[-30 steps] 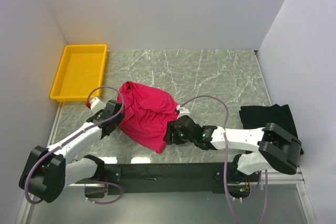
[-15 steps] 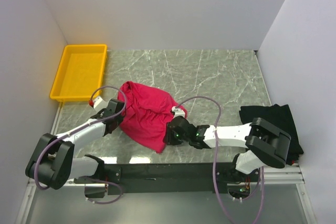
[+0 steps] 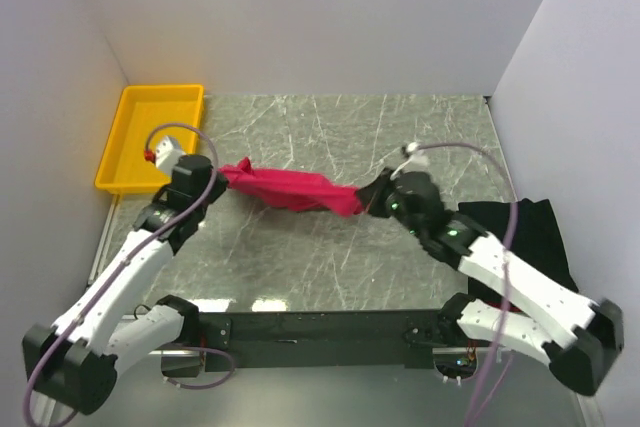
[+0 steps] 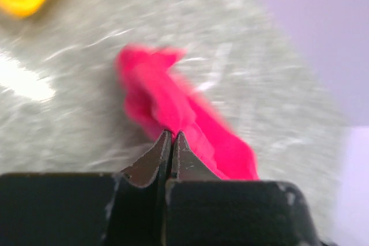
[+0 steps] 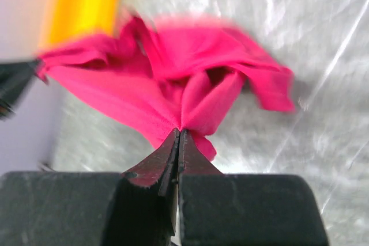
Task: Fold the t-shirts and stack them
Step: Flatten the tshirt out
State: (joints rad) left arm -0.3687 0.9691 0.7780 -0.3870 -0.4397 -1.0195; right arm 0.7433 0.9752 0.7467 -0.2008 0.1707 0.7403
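The crimson-pink t-shirt [image 3: 290, 191] hangs stretched into a narrow bunched band above the marble table, between my two grippers. My left gripper [image 3: 218, 175] is shut on its left end; in the left wrist view the cloth [image 4: 173, 105] runs away from the closed tips [image 4: 172, 133]. My right gripper [image 3: 366, 201] is shut on its right end, where the pink folds [image 5: 173, 79] fan out from the pinched tips [image 5: 179, 132]. The black t-shirt [image 3: 520, 232] lies crumpled at the table's right edge, partly under my right arm.
A yellow plastic tray [image 3: 150, 137] stands at the back left corner, just behind my left wrist. White walls close in the table on the left, back and right. The grey marble tabletop [image 3: 330, 247] shows below the lifted shirt.
Both grippers closed on the pink shirt's edges, then rose and pulled apart. The shirt went from a heap on the table to a taut band held in the air.
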